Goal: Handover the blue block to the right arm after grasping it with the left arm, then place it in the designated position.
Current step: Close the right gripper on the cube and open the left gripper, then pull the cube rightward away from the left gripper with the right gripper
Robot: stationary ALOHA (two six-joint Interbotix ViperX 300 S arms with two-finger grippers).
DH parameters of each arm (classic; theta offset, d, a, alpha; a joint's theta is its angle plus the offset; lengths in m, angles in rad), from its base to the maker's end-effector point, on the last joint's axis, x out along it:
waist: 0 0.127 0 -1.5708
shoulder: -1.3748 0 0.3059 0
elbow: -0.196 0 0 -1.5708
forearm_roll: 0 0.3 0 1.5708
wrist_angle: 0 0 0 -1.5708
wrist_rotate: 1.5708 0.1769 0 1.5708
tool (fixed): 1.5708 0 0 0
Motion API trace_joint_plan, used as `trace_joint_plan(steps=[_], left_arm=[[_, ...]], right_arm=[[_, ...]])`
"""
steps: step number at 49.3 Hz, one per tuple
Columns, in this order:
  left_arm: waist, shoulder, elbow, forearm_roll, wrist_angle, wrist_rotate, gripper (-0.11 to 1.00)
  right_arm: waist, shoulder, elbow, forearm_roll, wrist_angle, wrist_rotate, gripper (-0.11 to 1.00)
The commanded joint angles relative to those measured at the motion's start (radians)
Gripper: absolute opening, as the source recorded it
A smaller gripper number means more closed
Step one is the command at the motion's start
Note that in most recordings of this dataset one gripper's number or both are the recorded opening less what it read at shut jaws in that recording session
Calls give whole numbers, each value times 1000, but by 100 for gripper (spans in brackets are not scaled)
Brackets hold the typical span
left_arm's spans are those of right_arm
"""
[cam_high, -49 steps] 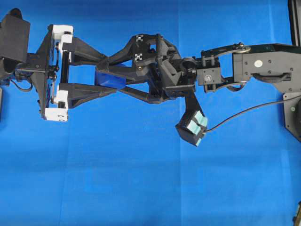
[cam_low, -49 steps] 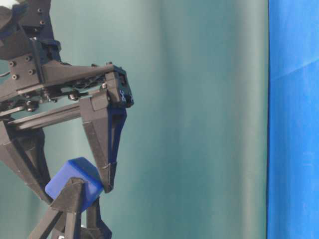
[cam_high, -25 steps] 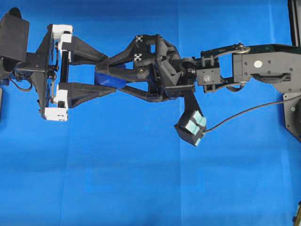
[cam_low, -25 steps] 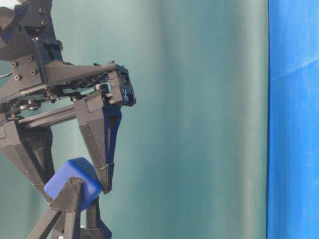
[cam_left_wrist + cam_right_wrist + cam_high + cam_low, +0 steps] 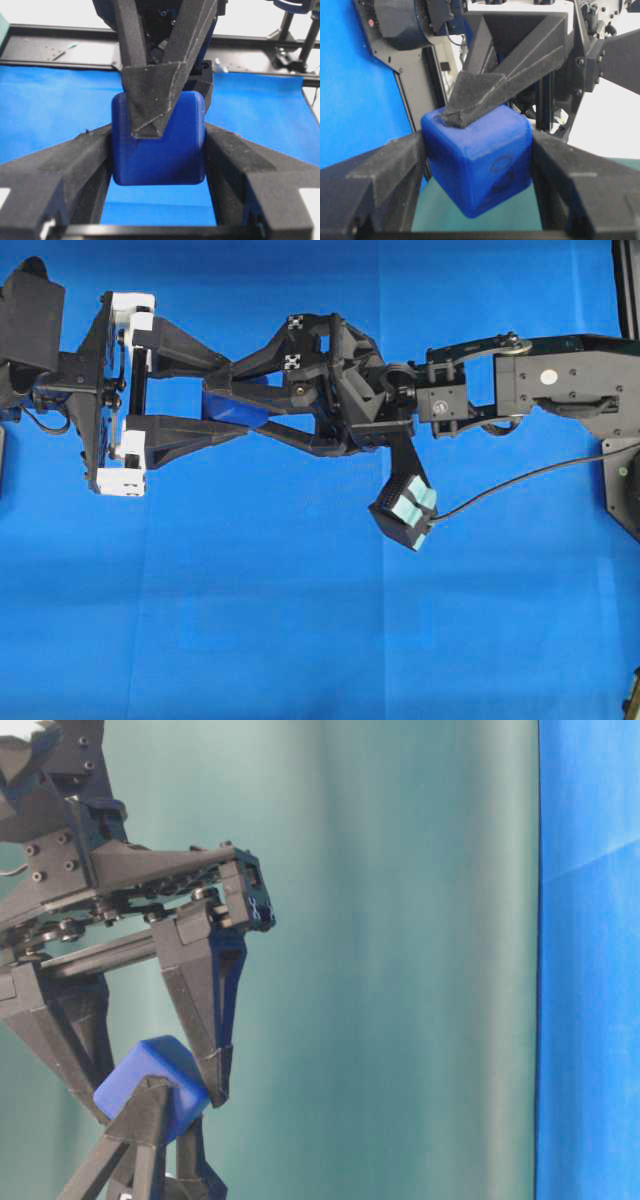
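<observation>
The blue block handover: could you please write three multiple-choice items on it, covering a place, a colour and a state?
1. Where is the blue block?
A. Lying on the cloth beside an arm's base
B. Between the fingers of both claws
C. In one claw, far from the other

2. What colour are the plastic blocks on the left claw's frame?
A. White
B. Red
C. Yellow

3. How do the right claw's jaws stand?
A. Spread wide, clear of the block
B. Closed against the block's sides
C. Shut on nothing

Answers:
1 B: in the left wrist view the blue block sits inside the left claw with a finger of the other claw across it.
2 A: the plastic blocks show white in the overhead view.
3 B: in the right wrist view the right claw has its fingers against both sides of the block.
</observation>
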Motion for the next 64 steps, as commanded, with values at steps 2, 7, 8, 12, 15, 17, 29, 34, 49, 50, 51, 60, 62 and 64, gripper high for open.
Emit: trace_joint_plan(steps=[2, 7, 8, 12, 15, 17, 29, 34, 49, 50, 51, 60, 62, 64], left_arm=[[-2, -8, -14, -2, -15, 2, 60], [-2, -12, -12, -2, -17, 2, 86], [-2, -12, -12, 0, -17, 2, 89], [-2, -12, -14, 0, -17, 2, 93], [-2, -12, -14, -2, -18, 2, 93], [-2, -12, -14, -2, -18, 2, 93], [2, -37, 0, 0, -18, 2, 93], [3, -57, 14, 0, -17, 2, 93], [3, -112, 48, 0, -15, 2, 93], [3, -114, 49, -2, -14, 2, 93], [3, -115, 49, -2, -12, 2, 93], [3, -118, 51, -2, -8, 2, 93], [5, -118, 51, -2, -8, 2, 93], [5, -118, 51, -2, -8, 2, 93]], right_arm=[[-2, -20, -26, 5, 2, 8, 54], [0, -20, -23, 5, 3, 8, 54], [0, -21, -23, 6, 3, 8, 54], [0, -23, -21, 6, 2, 9, 54], [0, -23, -20, 6, 2, 9, 54], [0, -23, -20, 6, 3, 9, 54], [2, -52, 8, 6, 21, 12, 54], [2, -89, 40, 8, 23, 28, 54], [2, -224, 166, 8, 23, 52, 54], [2, -233, 173, 8, 23, 54, 54], [2, -242, 181, 8, 23, 52, 54], [2, -313, 236, 8, 26, 54, 54], [2, -324, 244, 8, 31, 54, 54], [3, -328, 247, 8, 37, 54, 54]])
